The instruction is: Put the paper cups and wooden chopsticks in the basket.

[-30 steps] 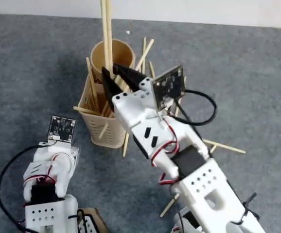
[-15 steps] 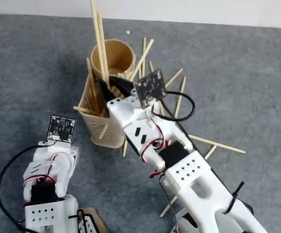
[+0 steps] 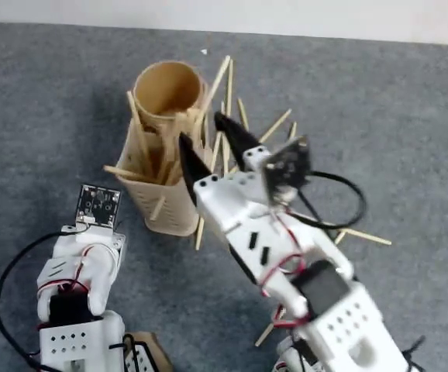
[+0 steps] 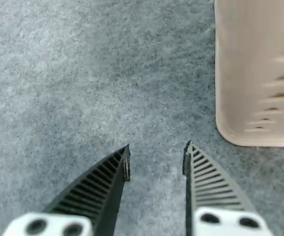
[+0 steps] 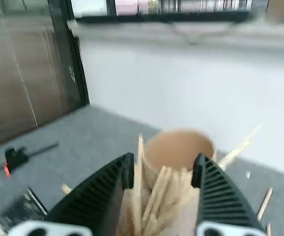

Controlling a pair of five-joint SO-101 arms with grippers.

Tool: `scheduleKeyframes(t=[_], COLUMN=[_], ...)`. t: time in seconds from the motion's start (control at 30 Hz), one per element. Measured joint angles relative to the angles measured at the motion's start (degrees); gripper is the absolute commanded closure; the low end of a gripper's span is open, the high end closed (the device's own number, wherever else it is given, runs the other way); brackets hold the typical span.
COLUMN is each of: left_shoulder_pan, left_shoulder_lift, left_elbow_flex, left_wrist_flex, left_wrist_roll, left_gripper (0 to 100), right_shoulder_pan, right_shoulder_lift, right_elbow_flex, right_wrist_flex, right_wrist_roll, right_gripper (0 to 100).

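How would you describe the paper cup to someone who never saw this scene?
Find the beige slotted basket on the grey table. At its far end stands the paper cup, upright among wooden chopsticks. It is the only round, hollow thing there; its neighbours are thin sticks.

Paper cup and chopsticks in basket, right hand beside it

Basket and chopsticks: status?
Right gripper open, empty, by beige slotted basket. Left gripper open, empty. Brown paper cup, wooden chopsticks in basket; stray chopsticks on grey carpet.

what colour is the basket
The basket is pale beige with slotted sides, seen best in the high view.
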Motion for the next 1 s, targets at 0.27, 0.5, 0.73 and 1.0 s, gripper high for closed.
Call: scheduleKeyframes(t=[0.27,0.5,0.73,1.0], left_shoulder_pan=[0.0,0.0,0.0,0.0], left_shoulder_lift=[0.0,0.0,0.0,0.0], left_elbow_flex=[0.0,0.0,0.0,0.0], left_wrist_flex=[0.0,-0.4,-0.4,-0.4], left_wrist_roll=[0.0,0.0,0.0,0.0], left_gripper=[80,80,80,80], right_shoulder_pan=[7.4,23.3,28.7,31.6], right_shoulder_lift=[2.6,15.3,20.0,20.8], right_elbow_flex=[-27.8,-22.9,-3.6,10.5], right_wrist_flex=[32.7,54.4,45.3,32.7], right_wrist_roll=[4.6,17.9,30.3,36.2], right_gripper=[82.9,82.9,82.7,75.5])
